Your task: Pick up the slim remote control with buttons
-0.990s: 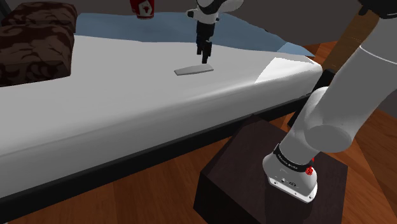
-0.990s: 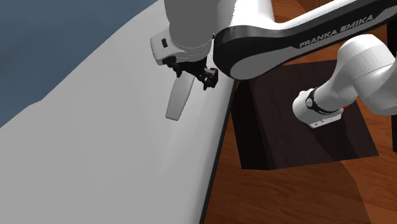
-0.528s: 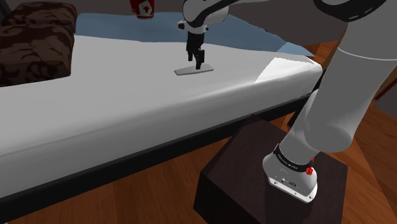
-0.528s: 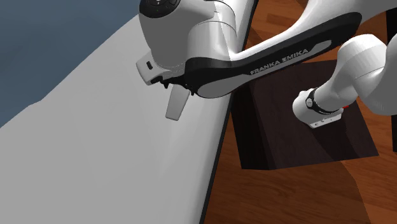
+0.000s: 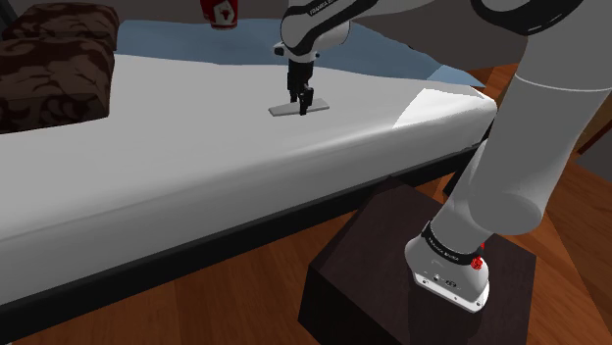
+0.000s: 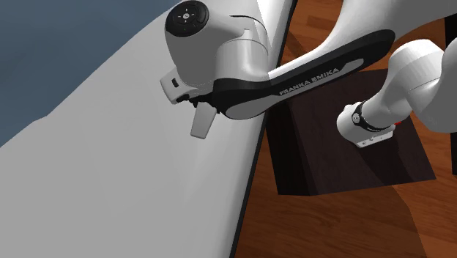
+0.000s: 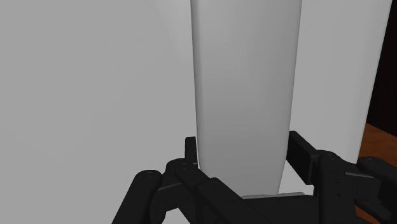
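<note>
Remote control (image 5: 281, 110) lies flat on a white bed (image 5: 196, 147) over wooden floor (image 5: 226, 304), pincer (image 5: 298, 104) spread astride it

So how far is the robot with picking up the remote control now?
Done: the approach; the gripper is down astride the grey remote. In hand: taking hold, though I cannot tell if it grips yet. Left: the lift; the remote lies flat on the white bed.

Plain pale grey remote (image 5: 280, 111); black gripper (image 5: 298, 103); white bed (image 5: 147, 147); mottled dark-brown cushion (image 5: 49, 59) at upper left; blue blanket (image 5: 167, 39) along the top; reddish-brown wood-grain floor (image 5: 226, 294) at the bottom.
</note>
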